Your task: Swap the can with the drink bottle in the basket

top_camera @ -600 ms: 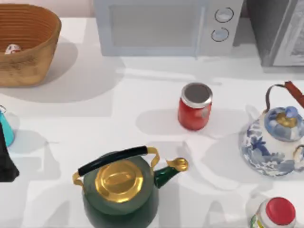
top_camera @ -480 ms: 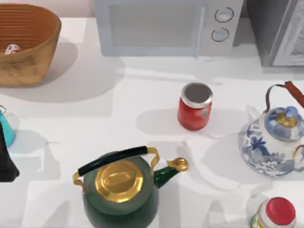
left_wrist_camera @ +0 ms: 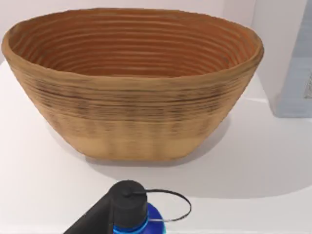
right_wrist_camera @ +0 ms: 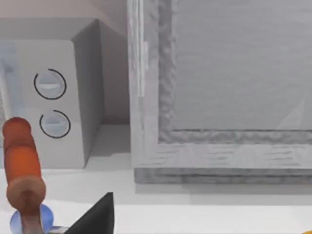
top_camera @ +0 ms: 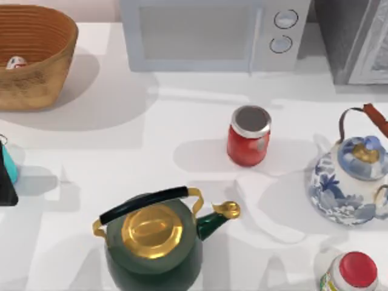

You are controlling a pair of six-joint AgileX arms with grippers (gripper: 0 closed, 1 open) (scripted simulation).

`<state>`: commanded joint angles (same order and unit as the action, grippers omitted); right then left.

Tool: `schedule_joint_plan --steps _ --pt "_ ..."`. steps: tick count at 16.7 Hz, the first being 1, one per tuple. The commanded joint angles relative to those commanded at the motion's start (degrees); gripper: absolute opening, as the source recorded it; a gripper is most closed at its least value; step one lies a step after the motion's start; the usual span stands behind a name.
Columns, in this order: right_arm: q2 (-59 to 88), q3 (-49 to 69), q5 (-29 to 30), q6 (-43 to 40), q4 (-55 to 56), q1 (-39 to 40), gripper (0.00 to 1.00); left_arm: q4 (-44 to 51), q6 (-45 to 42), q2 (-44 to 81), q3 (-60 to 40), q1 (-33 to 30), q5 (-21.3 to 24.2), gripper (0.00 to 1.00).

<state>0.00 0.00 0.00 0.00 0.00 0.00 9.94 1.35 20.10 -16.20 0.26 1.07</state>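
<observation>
L arm's gripper [top_camera: 6,188] at counter's left edge, nearer basket [top_camera: 42,85] w/ drink bottle [top_camera: 16,62]; fingers' state: can't tell.

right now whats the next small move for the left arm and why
Probably carry the left gripper from the table's left edge up over the tan woven wicker basket, because the tiny white drink bottle lies inside it and the short red can stands mid-table.

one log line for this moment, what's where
bottle in basket | can on table, mid | left pincer at left edge | swap not begun
</observation>
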Motion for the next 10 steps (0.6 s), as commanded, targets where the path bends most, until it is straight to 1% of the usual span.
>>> schedule_joint_plan --steps 4,10 --pt "0.0 0.0 0.0 0.0 0.0 0.0 1.0 8.4 0.4 21.6 -18.2 0.2 1.0 1.0" --pt "0.0 0.0 0.0 0.0 0.0 0.0 1.0 23.1 0.0 57.9 -50.5 1.0 2.4 1.0"
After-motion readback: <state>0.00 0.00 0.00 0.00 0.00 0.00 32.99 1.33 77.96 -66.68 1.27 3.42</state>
